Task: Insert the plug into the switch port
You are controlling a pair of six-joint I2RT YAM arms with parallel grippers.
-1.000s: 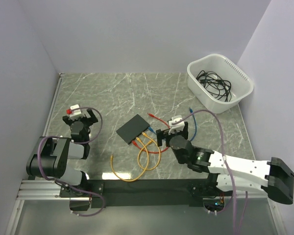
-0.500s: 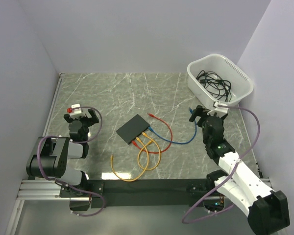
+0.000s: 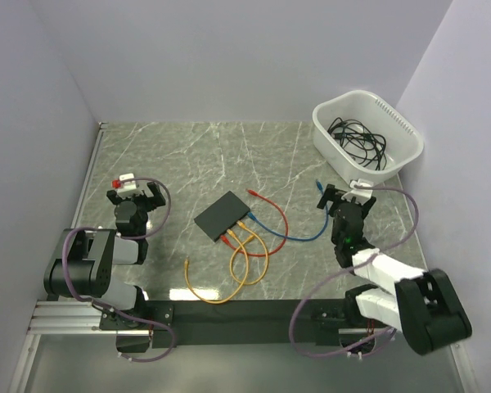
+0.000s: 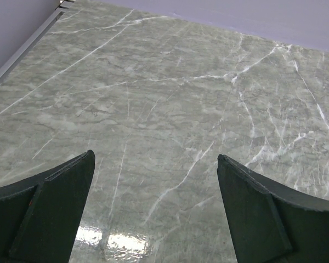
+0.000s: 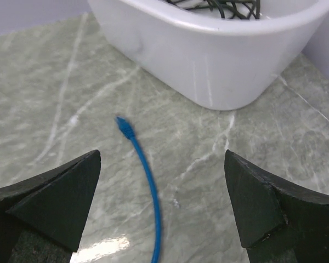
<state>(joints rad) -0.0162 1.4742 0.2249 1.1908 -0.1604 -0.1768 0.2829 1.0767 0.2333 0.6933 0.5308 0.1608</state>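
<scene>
The switch (image 3: 227, 214) is a flat black box lying mid-table, with orange, yellow, red and blue cables meeting at its near edge. The blue cable (image 3: 299, 237) curves right and ends in a free blue plug (image 3: 318, 183) on the marble. In the right wrist view that plug (image 5: 123, 127) lies ahead and left of centre, and its cable (image 5: 152, 192) runs back between the fingers. My right gripper (image 3: 344, 195) (image 5: 160, 156) hangs open over this cable, holding nothing. Far left, my left gripper (image 3: 133, 195) (image 4: 154, 156) is open over bare marble.
A white plastic tub (image 3: 367, 139) (image 5: 208, 60) holding dark cables stands at the back right, just beyond the blue plug. A red cable end (image 3: 252, 191) lies behind the switch. Orange and yellow loops (image 3: 241, 262) spread toward the near edge. Walls close both sides.
My right arm has swung away from the switch to the right and folded back, its gripper now near the tub over the blue cable's free end. The left arm has stayed put.
</scene>
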